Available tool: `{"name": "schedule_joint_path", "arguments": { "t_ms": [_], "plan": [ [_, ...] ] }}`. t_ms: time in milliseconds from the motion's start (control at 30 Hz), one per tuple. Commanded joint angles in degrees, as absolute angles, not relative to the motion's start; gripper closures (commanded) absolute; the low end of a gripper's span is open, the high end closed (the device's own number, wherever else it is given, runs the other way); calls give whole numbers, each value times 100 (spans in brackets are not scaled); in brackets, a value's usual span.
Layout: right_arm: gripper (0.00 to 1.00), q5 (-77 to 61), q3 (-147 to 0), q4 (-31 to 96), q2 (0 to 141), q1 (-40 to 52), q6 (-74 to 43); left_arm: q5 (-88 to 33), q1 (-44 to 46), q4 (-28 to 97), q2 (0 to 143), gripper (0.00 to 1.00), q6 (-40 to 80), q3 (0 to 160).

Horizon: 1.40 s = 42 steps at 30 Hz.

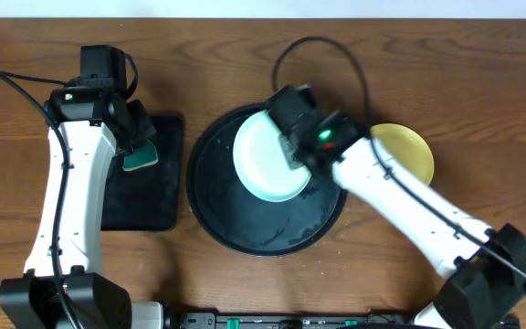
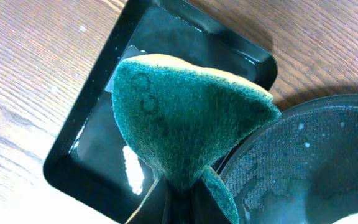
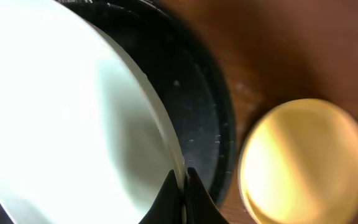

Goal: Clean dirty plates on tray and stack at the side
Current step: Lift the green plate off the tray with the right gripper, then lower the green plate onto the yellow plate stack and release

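yellow plate (image 1: 411, 146) looks done, on the table right of the round tray (image 1: 215, 212); right gripper (image 3: 183, 186) pinches the mint plate (image 1: 258, 163) rim over the tray, left gripper (image 2: 182, 186) clamps the sponge (image 2: 185, 118) above the rectangular tray (image 2: 166, 37), so stacking and putting down the sponge remain; no third plate visible.

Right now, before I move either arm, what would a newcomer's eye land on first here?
First, the pale mint plate, bright against the round black tray at centre, its rim pinched by the right gripper. Next, the green sponge clamped in the left gripper, over the rectangular black tray on the left. Last, the yellow plate, alone on the table just right of the round tray.
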State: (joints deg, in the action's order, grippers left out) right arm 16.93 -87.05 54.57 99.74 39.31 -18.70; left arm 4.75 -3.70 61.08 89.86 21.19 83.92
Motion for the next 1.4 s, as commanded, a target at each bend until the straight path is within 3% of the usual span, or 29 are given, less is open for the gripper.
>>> {"name": "schedule_joint_path", "arguments": {
  "t_ms": [0, 367, 667, 967, 1300, 1367],
  "plan": [
    [99, 303, -8753, 5387, 9306, 3260, -1986, 336, -395, 6104, 9015, 93, 2171, 8418],
    [99, -458, -8759, 6357, 8084, 399, -2010, 318, -395, 6123, 9015, 93, 2169, 8364],
    [99, -434, -7874, 6381, 8136, -1138, -1557, 320, -395, 6123, 9015, 93, 2169, 8364],
    [99, -552, -5911, 4431, 8326, -1363, -1577, 320, -395, 6123, 9015, 93, 2143, 8364],
    [99, -613, -5666, 3898, 9231, -1074, -1557, 320, -395, 6187, 9015, 93, 1603, 8364],
    [87, -613, -5666, 3964, 9292, -1048, -1557, 320, -395, 6278, 9015, 93, 1509, 8364]
  ]
}}
